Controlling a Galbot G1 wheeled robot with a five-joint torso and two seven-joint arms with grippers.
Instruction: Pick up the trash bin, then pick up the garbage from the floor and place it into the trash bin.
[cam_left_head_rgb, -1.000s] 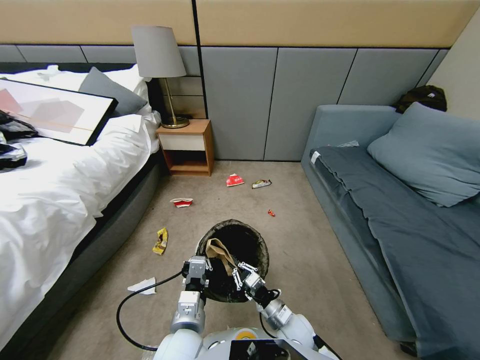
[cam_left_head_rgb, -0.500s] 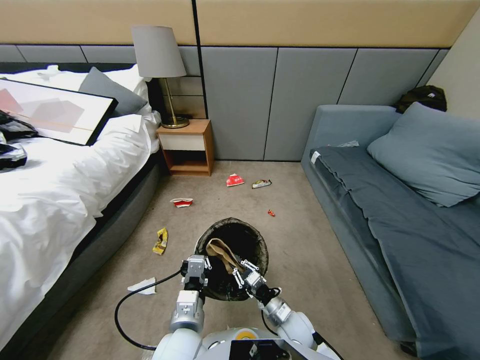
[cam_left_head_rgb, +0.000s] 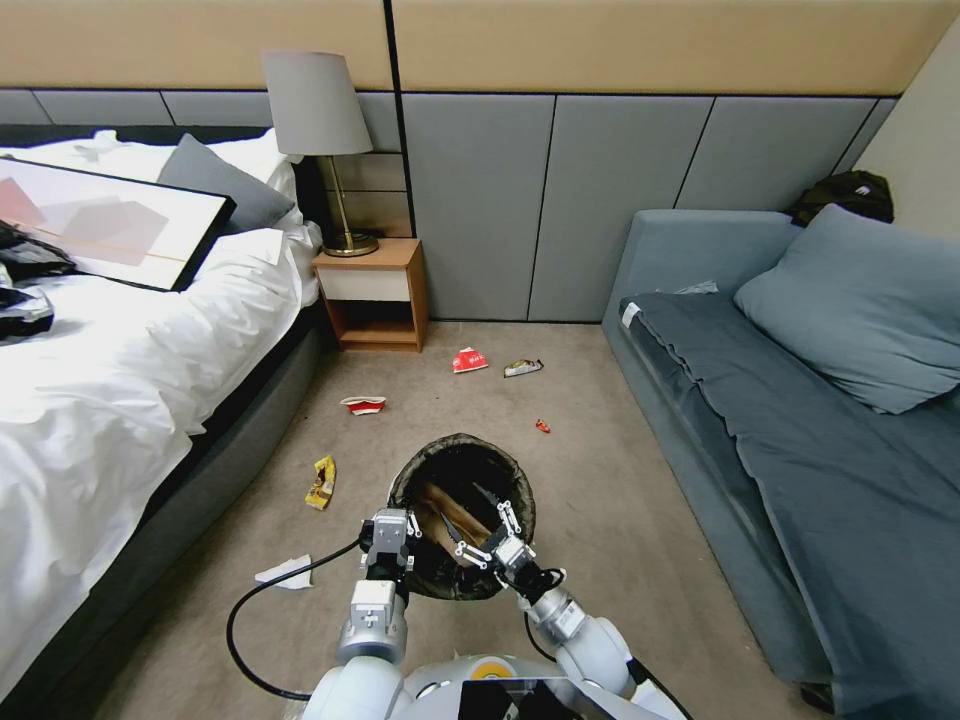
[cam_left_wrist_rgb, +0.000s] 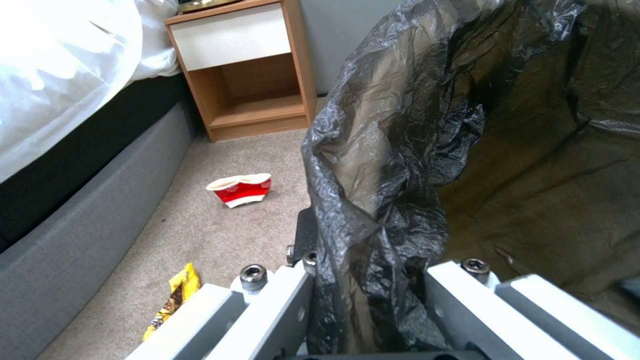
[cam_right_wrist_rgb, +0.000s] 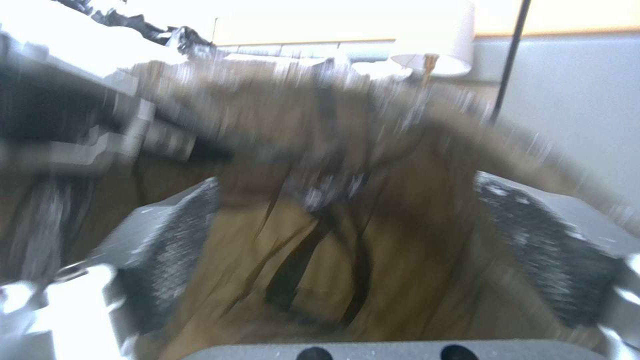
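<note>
One trash bin (cam_left_head_rgb: 462, 515), lined with crinkled black bag, hangs in front of the robot above the carpet (cam_left_head_rgb: 620, 500). The left gripper (cam_left_head_rgb: 392, 540) is clamped on the near-left part of its rim, the bag's plastic pinched between the two fingers as the left wrist view shows (cam_left_wrist_rgb: 373, 280). Just to the right of that clamp, the right gripper (cam_left_head_rgb: 482, 528) reaches over the near rim with its fingers spread wide, above a tan curled piece (cam_left_head_rgb: 452, 512) that lies inside the bin; in the right wrist view the tan piece (cam_right_wrist_rgb: 320, 240) sits between the parted pads without being gripped.

Beyond the left gripper, on the floor, lies more garbage: a yellow wrapper (cam_left_head_rgb: 321, 482) to its left, a white paper scrap (cam_left_head_rgb: 285, 572) nearer the robot on the same side, and a crumpled red-and-white pack (cam_left_head_rgb: 364, 404) farther ahead. Another red-and-white pack (cam_left_head_rgb: 469, 360), a dark wrapper (cam_left_head_rgb: 523, 367) and a tiny red piece (cam_left_head_rgb: 542, 426) lie past the bin, toward the nightstand (cam_left_head_rgb: 372, 295). A bed (cam_left_head_rgb: 110, 380) runs along the left, a grey sofa (cam_left_head_rgb: 800, 400) along the right.
</note>
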